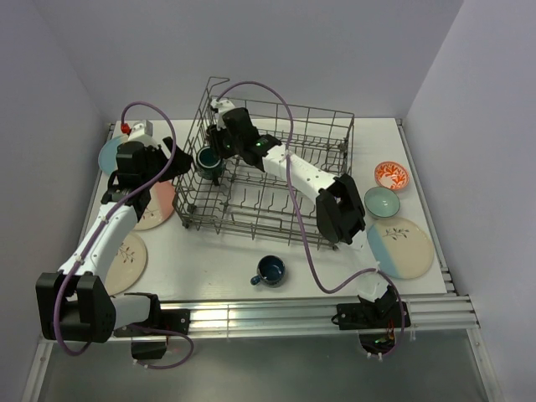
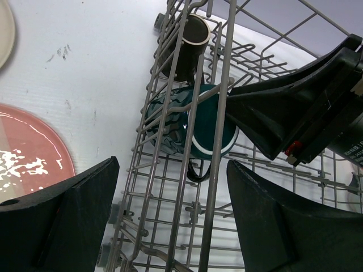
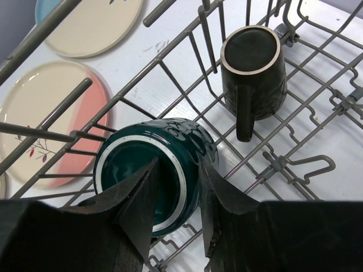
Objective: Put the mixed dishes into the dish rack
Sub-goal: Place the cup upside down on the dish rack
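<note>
The dish rack stands mid-table, a grey wire basket. A teal mug lies on its side on the rack floor near the left wall, beside a dark mug that also lies on its side. My right gripper reaches into the rack. One finger is in front of the teal mug's closed base and the other is against its outside, with a gap showing at the first finger. My left gripper hangs wide open and empty just outside the rack's left wall. From there the teal mug shows through the wires.
A dark blue mug stands on the table in front of the rack. Three plates lie on the left. On the right are another plate, an orange-red bowl and a pale green bowl.
</note>
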